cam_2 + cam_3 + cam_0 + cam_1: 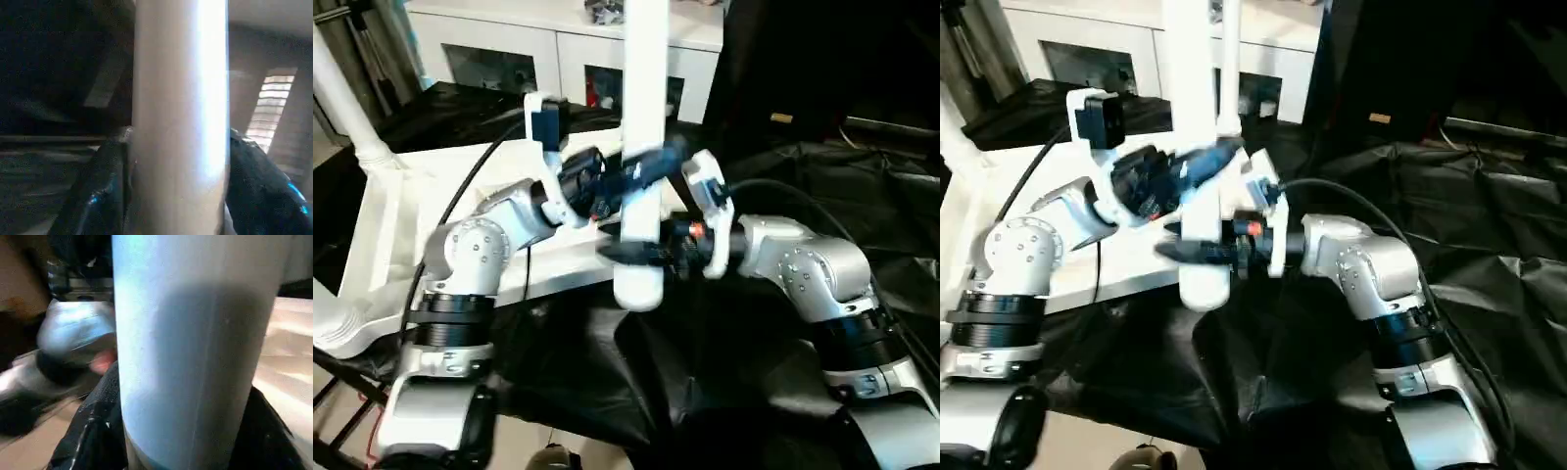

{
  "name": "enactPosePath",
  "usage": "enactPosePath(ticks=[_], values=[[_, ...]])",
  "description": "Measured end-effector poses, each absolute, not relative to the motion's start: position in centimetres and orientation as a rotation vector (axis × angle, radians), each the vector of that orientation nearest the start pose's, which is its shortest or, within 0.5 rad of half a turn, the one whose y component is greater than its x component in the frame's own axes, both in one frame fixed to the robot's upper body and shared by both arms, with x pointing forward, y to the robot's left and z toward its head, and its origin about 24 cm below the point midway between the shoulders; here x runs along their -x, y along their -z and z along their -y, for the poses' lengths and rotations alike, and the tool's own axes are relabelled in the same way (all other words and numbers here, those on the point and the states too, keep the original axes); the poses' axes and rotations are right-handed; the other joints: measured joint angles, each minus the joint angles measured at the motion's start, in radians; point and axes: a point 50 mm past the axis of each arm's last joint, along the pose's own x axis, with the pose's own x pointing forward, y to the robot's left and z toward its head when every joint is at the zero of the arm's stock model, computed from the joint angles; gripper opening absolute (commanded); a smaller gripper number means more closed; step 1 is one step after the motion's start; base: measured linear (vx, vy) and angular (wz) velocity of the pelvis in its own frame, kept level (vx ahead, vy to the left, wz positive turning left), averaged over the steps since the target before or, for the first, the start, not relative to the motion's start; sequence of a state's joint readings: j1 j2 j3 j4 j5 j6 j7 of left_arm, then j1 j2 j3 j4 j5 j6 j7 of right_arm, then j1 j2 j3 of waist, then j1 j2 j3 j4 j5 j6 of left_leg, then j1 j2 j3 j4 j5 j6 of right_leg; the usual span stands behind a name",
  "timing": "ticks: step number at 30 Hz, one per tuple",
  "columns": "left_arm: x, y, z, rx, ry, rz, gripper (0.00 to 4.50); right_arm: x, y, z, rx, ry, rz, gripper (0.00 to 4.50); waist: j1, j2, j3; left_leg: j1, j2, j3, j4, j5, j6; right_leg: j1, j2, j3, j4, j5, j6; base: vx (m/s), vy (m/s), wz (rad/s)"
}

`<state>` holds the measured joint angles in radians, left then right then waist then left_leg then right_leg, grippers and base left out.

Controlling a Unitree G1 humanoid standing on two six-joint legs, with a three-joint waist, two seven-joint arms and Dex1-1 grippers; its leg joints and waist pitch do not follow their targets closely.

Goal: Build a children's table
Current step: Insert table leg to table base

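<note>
You have both grippers, left gripper (641,176) and right gripper (636,252), pinching one upright leg (644,117); next, steer its lower end into a corner socket of the table top (396,230)

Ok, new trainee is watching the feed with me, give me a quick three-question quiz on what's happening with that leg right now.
1. True or false: only the right gripper is on the white tube leg.
2. How is the leg oriented: A) upright, B) lying flat on the tabletop, C) hidden?
3. Which gripper grips the leg higher up?

Key:
1. False. The left gripper is shut on it too, fingers on either side.
2. A.
3. The left gripper.
</note>
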<state>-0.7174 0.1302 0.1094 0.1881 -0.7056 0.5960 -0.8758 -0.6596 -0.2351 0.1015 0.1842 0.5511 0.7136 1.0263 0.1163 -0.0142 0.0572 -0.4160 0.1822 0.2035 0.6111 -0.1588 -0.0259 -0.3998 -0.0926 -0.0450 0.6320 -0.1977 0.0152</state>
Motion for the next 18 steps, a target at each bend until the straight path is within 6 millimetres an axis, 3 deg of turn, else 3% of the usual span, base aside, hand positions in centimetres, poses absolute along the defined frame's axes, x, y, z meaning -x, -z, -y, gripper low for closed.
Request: enactPosePath(ticks=[5, 15, 18], values=[[-33.5, -18.7, -8.3, 0.496, 1.101, 0.131, 2.81, -31.9, -13.9, 8.3, -0.300, -1.294, -0.230, 1.92, -0.003, -0.001, 0.000, 0.000, 0.000, 0.000, -0.001, 0.001, -0.001, -0.001, 0.000, 0.000, -0.001, 0.001, 0.002, 0.000, 0.000, 0.00], [-33.4, -18.9, -7.8, 0.482, 1.091, 0.147, 2.05, -32.2, -13.9, 8.5, -0.279, -1.266, -0.219, 1.92, -0.002, 0.000, 0.000, -0.001, 0.000, 0.000, -0.001, 0.001, -0.001, -0.001, 0.000, 0.000, -0.001, 0.001, 0.003, 0.000, 0.000, 0.00], [-33.4, -18.9, -7.7, 0.466, 1.096, 0.147, 1.92, -32.2, -13.8, 8.6, -0.272, -1.269, -0.226, 2.62, -0.002, -0.001, 0.000, -0.001, 0.000, 0.000, -0.001, 0.001, -0.001, -0.001, 0.000, 0.000, -0.001, 0.002, 0.003, 0.000, 0.000, 0.00]])
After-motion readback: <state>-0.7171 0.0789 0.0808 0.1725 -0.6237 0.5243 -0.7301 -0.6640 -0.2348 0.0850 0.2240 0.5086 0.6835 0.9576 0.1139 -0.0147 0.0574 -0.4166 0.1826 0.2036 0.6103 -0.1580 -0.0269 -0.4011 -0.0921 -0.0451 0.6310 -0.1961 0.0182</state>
